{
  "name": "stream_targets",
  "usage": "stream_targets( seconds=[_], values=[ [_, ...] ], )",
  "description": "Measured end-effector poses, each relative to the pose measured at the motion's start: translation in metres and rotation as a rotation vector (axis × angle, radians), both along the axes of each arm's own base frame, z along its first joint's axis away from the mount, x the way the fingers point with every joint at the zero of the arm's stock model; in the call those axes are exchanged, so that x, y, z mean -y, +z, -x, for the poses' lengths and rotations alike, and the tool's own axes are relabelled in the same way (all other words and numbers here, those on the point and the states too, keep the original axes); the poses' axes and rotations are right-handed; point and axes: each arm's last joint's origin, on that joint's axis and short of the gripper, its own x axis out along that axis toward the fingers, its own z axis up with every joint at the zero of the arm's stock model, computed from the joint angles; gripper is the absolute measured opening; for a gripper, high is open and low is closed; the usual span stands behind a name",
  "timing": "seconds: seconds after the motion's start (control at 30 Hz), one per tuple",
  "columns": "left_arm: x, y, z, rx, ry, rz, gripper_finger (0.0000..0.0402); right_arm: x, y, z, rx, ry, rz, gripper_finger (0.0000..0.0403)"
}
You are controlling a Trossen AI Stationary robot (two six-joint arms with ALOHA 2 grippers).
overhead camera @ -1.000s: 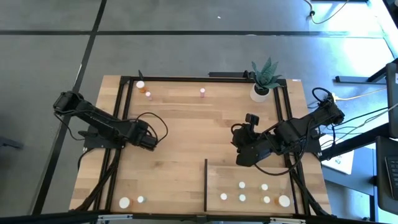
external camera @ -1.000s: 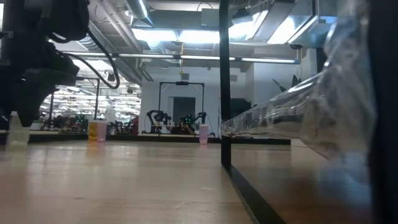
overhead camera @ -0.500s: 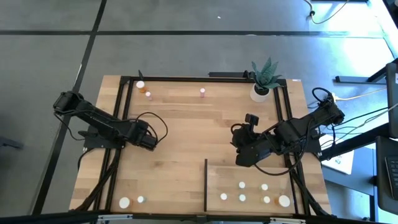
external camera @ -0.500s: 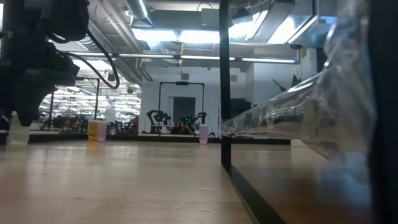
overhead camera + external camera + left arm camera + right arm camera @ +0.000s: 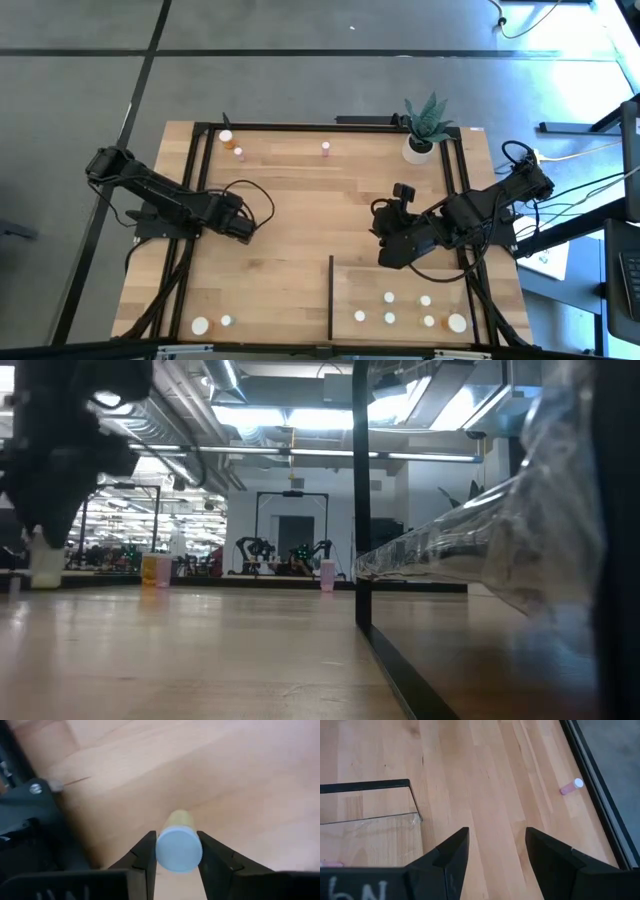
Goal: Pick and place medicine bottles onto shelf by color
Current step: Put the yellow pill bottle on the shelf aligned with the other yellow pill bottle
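Note:
My left gripper point(image 5: 246, 226) is over the table's left middle, shut on a small pale bottle with a white cap point(image 5: 179, 849). It also shows in the low view point(image 5: 45, 565). My right gripper point(image 5: 388, 251) hangs open and empty just beyond the far edge of the shelf point(image 5: 400, 280). The shelf is a light-wood panel with a dark upright edge point(image 5: 331, 297) and carries several white-capped bottles point(image 5: 389, 298). Loose bottles stand on their bases at the far left point(image 5: 226, 136), far middle (pink) point(image 5: 325, 148) and near left point(image 5: 200, 325). My left gripper pinches the bottle between its two fingers point(image 5: 145, 855), at the sides of its cap end point(image 5: 162, 851). The fingers come from above, pointing down. The bottle stands upright below them point(image 5: 45, 565); whether its base touches the table I cannot tell.
A white pot with a green plant point(image 5: 420, 145) stands at the far right corner. A dark frame runs along the table's edges point(image 5: 330, 127). The pink bottle also shows in the right wrist view point(image 5: 570, 786). Bare planks lie between the two grippers.
My left gripper has moved a little toward the table's right edge, carrying the bottle upright with it.

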Motion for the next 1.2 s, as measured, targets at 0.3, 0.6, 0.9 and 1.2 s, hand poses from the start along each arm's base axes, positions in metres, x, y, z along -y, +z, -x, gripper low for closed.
stream_targets(
  seconds=[0.3,0.6,0.9,1.2],
  values=[
    [0.0,0.055,-0.031,0.192,-0.169,-0.03,0.0102,-0.005,-0.003,0.003,-0.106,0.165,-0.034,0.0197],
    [-0.018,0.112,-0.074,0.311,-0.368,-0.117,0.0102,-0.007,0.008,0.02,-0.073,0.171,-0.069,0.0197],
    [-0.044,0.152,-0.155,0.344,-0.611,-0.178,0.0101,0.004,0.022,0.041,-0.036,0.102,-0.112,0.0197],
    [-0.065,0.153,-0.229,0.35,-0.841,-0.196,0.0101,0.008,0.023,0.051,-0.093,0.114,-0.115,0.0197]
  ],
)
